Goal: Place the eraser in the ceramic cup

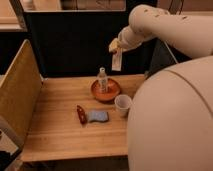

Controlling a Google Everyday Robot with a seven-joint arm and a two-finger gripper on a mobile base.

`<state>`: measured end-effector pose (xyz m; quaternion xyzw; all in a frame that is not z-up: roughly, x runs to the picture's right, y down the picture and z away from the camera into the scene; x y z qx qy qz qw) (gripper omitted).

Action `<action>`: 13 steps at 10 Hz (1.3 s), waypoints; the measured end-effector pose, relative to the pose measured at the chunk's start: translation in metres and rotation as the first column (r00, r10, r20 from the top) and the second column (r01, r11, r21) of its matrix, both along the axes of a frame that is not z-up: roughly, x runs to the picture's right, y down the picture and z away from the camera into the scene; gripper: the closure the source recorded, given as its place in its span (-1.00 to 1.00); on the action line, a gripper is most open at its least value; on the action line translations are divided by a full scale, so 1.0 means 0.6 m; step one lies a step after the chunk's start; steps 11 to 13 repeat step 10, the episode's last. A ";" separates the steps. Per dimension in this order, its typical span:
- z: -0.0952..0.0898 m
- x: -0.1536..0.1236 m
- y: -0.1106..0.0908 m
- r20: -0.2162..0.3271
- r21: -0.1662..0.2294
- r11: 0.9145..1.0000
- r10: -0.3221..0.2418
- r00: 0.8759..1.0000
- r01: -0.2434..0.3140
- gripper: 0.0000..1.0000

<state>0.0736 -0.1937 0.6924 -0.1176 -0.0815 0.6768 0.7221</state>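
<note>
wooden table, carrying ceramic cup with small bottle upright inside, white cup, blue-grey pad, red item; gripper above, off the surface.

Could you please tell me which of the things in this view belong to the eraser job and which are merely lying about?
Belonging to the job:
- small elongated white eraser, held in the gripper
- shallow round orange-brown ceramic cup
- gripper, raised above and behind the dish

Just lying about:
- small white tapered cup
- flat blue-grey pad
- small red item
- wooden table
</note>
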 end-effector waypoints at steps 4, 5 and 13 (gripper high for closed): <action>0.036 -0.012 0.020 0.005 0.004 1.000 -0.027 1.000 0.027 1.00; 0.047 -0.003 0.031 -0.004 -0.005 0.999 -0.036 0.999 0.036 1.00; 0.062 0.063 0.056 -0.063 -0.030 0.999 -0.045 0.997 0.044 1.00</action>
